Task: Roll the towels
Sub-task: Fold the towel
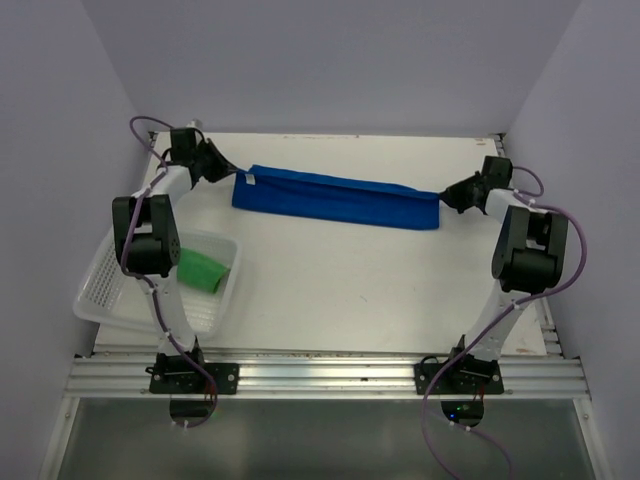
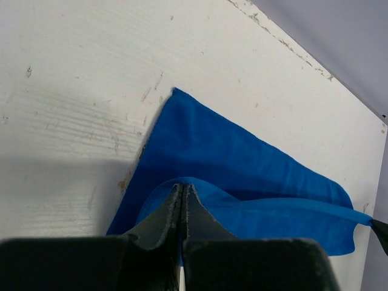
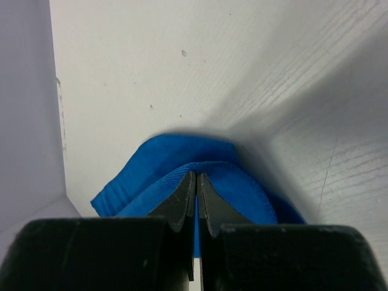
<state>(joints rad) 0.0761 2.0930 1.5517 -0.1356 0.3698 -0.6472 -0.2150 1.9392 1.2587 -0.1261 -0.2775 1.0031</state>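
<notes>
My left tool (image 1: 231, 177) and right tool (image 1: 444, 197) each clamp one end of the blue towel (image 1: 335, 200), stretched over the white tabletop (image 1: 340, 290).

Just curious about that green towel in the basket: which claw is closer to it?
Left. The left gripper pinches one end of the blue towel, just beyond the basket holding the green towel. The right gripper pinches the other end, across the table.

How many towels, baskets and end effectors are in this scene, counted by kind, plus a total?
Towels: 2, the blue towel and the green towel
Baskets: 1, the white basket
End effectors: 2, the left end effector and the right end effector
Total: 5
</notes>
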